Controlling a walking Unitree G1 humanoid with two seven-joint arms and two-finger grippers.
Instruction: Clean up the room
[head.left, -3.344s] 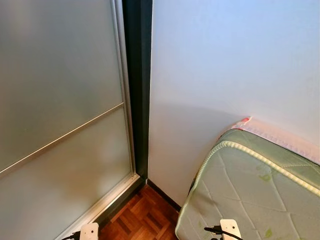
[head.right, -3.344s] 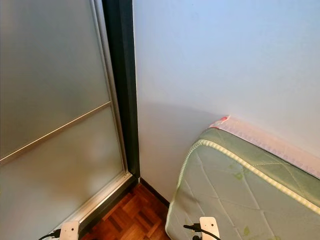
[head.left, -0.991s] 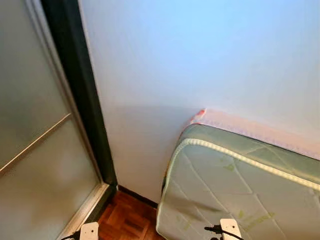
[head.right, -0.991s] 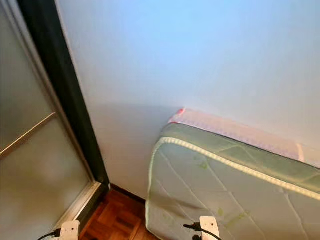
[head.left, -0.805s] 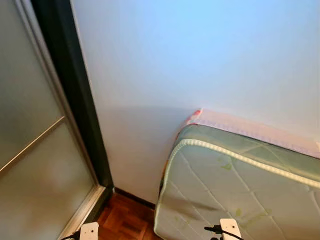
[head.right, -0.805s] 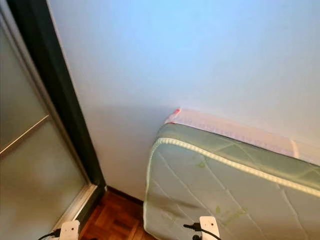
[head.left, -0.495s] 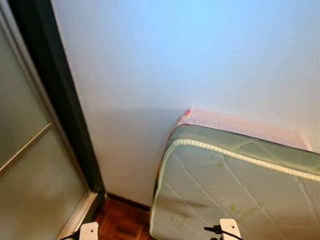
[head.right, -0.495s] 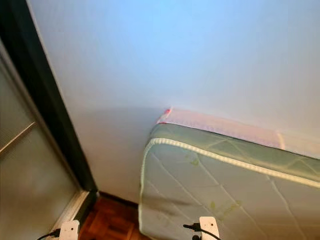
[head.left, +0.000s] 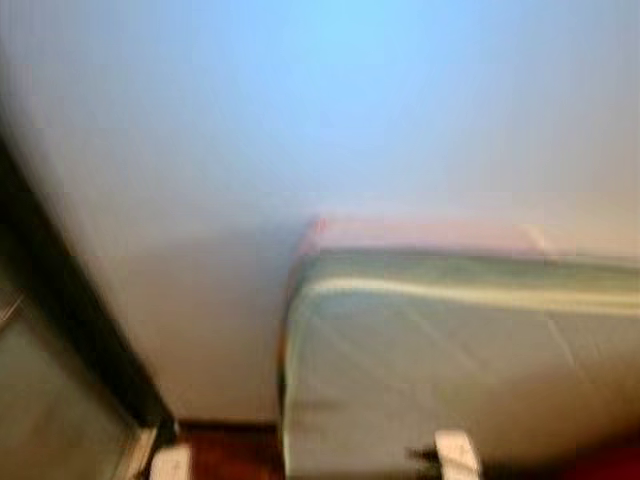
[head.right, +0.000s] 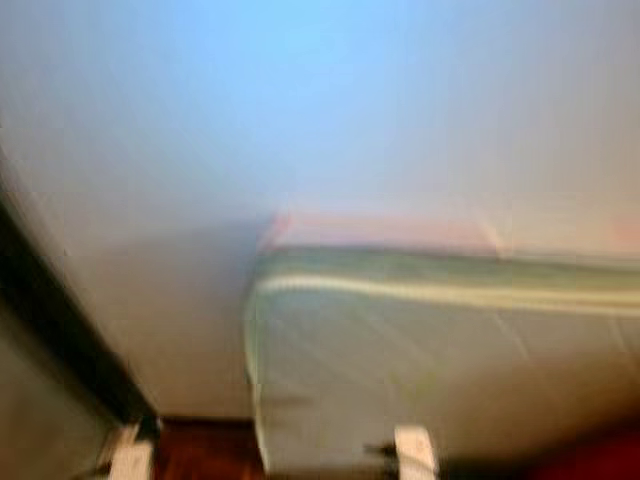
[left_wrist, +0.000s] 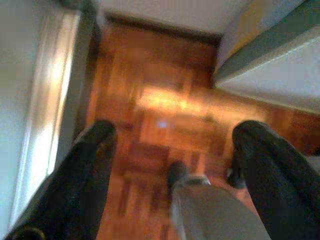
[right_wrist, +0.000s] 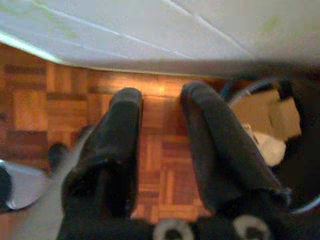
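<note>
A: What is in front of the robot?

B: The head views are blurred. A pale green mattress stands on its edge and leans against a plain white wall. A pink strip runs along its top edge, between the mattress and the wall. To the robot's left there is a dark door frame with a frosted glass panel beside it.

A: And the floor?

B: It is a wooden parquet floor, reddish brown, with a bright patch of reflected light.

A: Where is the left gripper?

B: It hangs low above the parquet, and its 2 black fingers are spread wide with nothing between them. In its wrist view the corner of the mattress is near, and the rail of the glass door runs along one side. A grey leg of the robot with a dark foot shows between the fingers.

A: And the right gripper?

B: It also hangs above the parquet, just beside the lower edge of the mattress. Its 2 fingers stand a little apart, with bare floor in the narrow gap, and they hold nothing. Beside them I see a dark round container with something cardboard-coloured and something white inside; I cannot tell what these are.
</note>
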